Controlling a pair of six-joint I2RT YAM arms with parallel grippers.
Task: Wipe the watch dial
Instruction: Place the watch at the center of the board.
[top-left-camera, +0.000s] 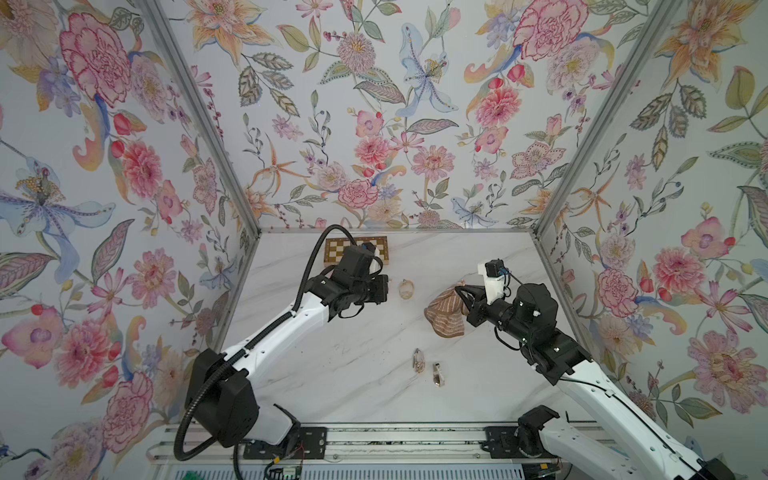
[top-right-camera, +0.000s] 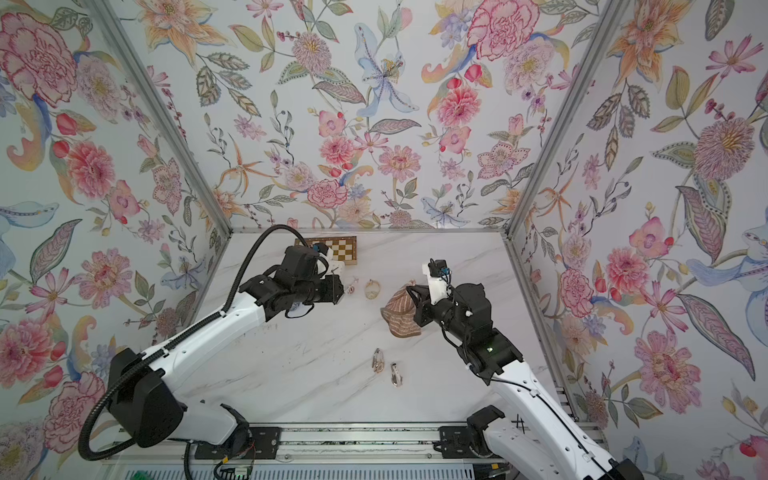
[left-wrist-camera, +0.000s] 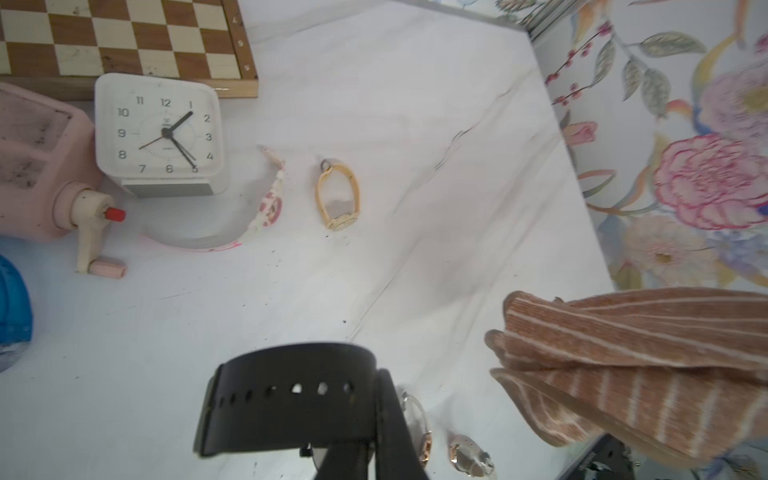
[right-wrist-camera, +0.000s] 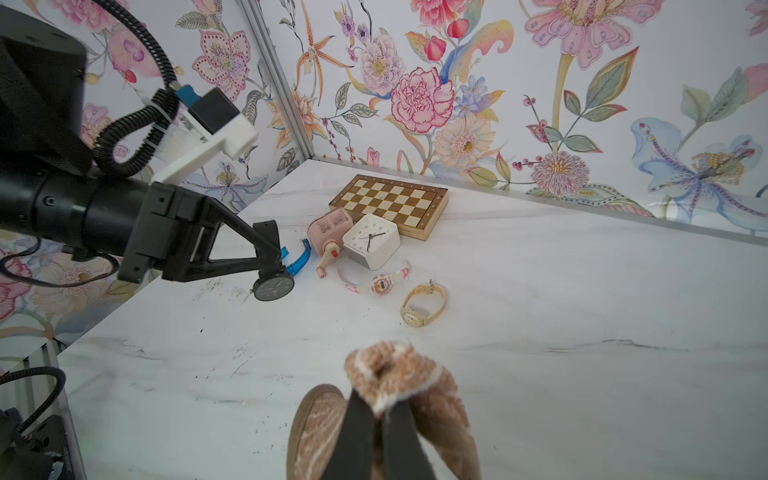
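Right wrist view: left hand (right-wrist-camera: 272, 266) clamps black watch (right-wrist-camera: 273, 288); right hand (right-wrist-camera: 380, 409) pinches cloth (right-wrist-camera: 395, 370), well apart.

The left arm (top-left-camera: 291, 324) rises from its base at the near left and stretches forward and inward, its white forearm slanting toward the middle. Its black wrist bends so that the left claw (right-wrist-camera: 272, 264) points across toward the other arm. The jaws are closed on the strap of a black watch (right-wrist-camera: 273, 288), whose dial hangs below the fingertips.

The right arm (top-left-camera: 602, 386) comes from the near right and reaches forward and inward in the same way. Its wrist turns the right claw (right-wrist-camera: 379, 415) toward the left arm. These jaws are pressed together, pinching a bunched striped cloth (right-wrist-camera: 390, 370). The two claws face each other, apart and not touching.
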